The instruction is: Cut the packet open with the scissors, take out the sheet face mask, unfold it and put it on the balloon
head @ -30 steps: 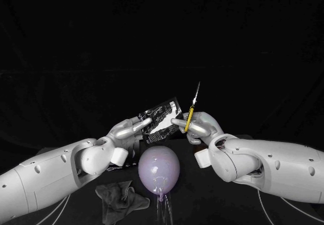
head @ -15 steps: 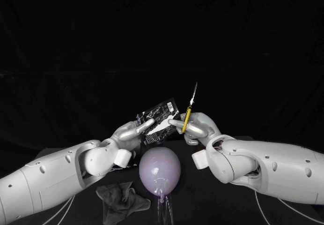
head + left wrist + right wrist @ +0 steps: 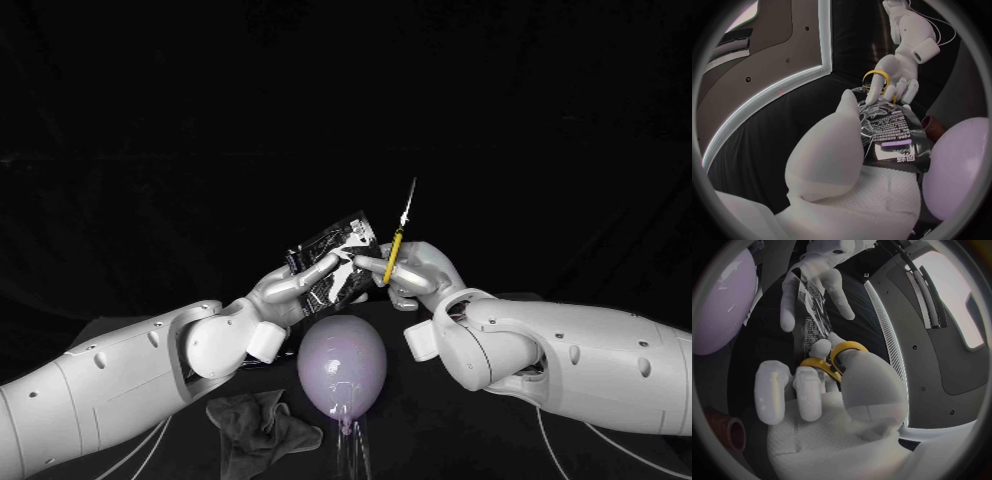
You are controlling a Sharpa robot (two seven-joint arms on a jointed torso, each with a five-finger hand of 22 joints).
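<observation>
Above the pale lilac balloon (image 3: 342, 365), the left hand (image 3: 281, 291) grasps the black foil packet (image 3: 333, 264), seemingly uncut, and the right hand (image 3: 420, 276) clasps yellow-handled scissors (image 3: 397, 244); every step from the cutting on remains.

Glossy white rounded shells on left arm (image 3: 116, 380) and right arm (image 3: 577, 360), with small dark screw holes (image 3: 574, 352). Boxy white wrist block (image 3: 264, 340) on each. Left hand (image 3: 296, 290) and right hand (image 3: 418, 275) silver-grey with smooth fingers and a dimpled white palm pad (image 3: 879, 195). Thin white cables (image 3: 548, 440) under arms.

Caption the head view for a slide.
Left hand holds the packet, right hand the scissors beside it, the balloon close by.
</observation>
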